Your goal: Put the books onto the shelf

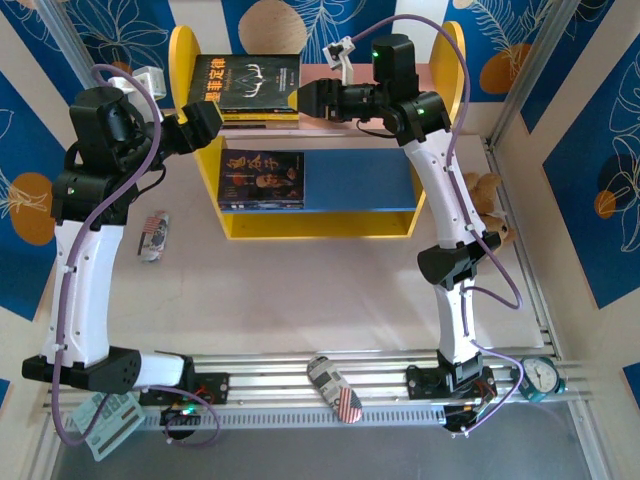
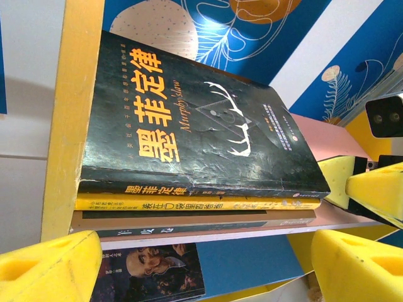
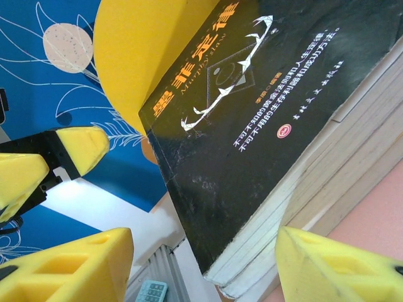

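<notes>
The shelf [image 1: 182,70] has yellow sides, a pink top board [image 2: 327,135] and a blue lower board [image 1: 360,180]. A stack of books lies flat on the top board's left end. The black book with gold title [image 1: 245,80] is on top. Under it are the yellow book [image 2: 189,202], the brown one [image 2: 201,218] and the black one with white characters [image 2: 157,230]. The dark blue portrait book [image 1: 262,179] lies on the lower board. My left gripper [image 1: 208,118] is open at the stack's left front. My right gripper [image 1: 303,97] is open, its fingers either side of the stack's right corner [image 3: 233,277].
Two striped cans lie on the table, one left of the shelf [image 1: 152,237] and one by the front rail [image 1: 335,388]. A brown plush toy [image 1: 488,200] sits right of the shelf. A round alarm clock and a calculator lie near the front edge.
</notes>
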{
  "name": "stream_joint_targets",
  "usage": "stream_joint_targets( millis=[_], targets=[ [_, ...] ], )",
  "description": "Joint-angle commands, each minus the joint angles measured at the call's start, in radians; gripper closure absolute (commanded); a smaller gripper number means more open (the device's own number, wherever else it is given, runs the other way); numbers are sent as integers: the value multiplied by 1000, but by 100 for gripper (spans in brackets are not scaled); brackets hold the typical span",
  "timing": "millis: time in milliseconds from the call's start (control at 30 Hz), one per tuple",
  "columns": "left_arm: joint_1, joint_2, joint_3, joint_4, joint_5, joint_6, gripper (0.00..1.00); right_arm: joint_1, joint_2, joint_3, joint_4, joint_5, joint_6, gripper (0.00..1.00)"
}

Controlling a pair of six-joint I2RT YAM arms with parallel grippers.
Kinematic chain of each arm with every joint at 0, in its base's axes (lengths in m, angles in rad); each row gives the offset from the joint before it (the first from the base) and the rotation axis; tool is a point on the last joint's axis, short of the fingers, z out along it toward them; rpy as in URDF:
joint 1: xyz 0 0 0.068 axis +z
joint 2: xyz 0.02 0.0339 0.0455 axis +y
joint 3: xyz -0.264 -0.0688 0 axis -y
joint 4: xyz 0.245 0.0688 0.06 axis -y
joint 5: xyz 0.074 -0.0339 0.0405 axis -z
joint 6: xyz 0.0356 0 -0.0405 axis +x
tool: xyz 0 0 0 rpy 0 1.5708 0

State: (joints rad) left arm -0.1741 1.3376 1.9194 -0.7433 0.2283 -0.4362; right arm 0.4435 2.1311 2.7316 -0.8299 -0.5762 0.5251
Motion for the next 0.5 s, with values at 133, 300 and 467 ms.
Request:
stream_joint_targets(
  millis=[133,300,467],
  targets=[
    [3,-14,5,7,2,22,14,-21,-1,0,10,-50,28,38],
    [5,-4,70,-45,-43,68,13,-76,-33,0,-33,-8,-1,37],
    [4,1,153,-102,-130,135,12,-122,-124,-53,-100,56,-86,36]
  ],
)
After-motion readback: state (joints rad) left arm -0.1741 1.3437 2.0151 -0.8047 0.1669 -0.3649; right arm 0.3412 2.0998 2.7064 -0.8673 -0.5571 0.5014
